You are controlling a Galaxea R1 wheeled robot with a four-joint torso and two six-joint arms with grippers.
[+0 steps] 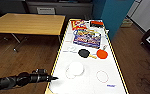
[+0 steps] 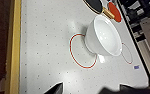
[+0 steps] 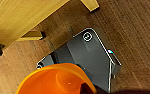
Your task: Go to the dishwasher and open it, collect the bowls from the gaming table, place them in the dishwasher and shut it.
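A: Bowls: orange bowl (image 3: pixel 57 80) sits close against the right wrist camera, above wood floor (image 3: pixel 131 30); jaw state unreadable.

B: Left gripper (image 1: pixel 54 78), jaws also unreadable, hovers at the gaming table (image 1: pixel 91 85) edge, near the white bowl (image 1: pixel 75 68) on a red ring (image 2: pixel 77 58).

The place looks like an office break room or games lounge. A long white desk (image 1: pixel 91 75) with a yellow edge carries colourful board-game boxes (image 1: pixel 87 37) and two table-tennis paddles (image 1: pixel 92 53). A wooden table (image 1: pixel 28 23) stands alongside on a dark wood floor (image 1: pixel 28 55), near a teal wall (image 1: pixel 113 12).
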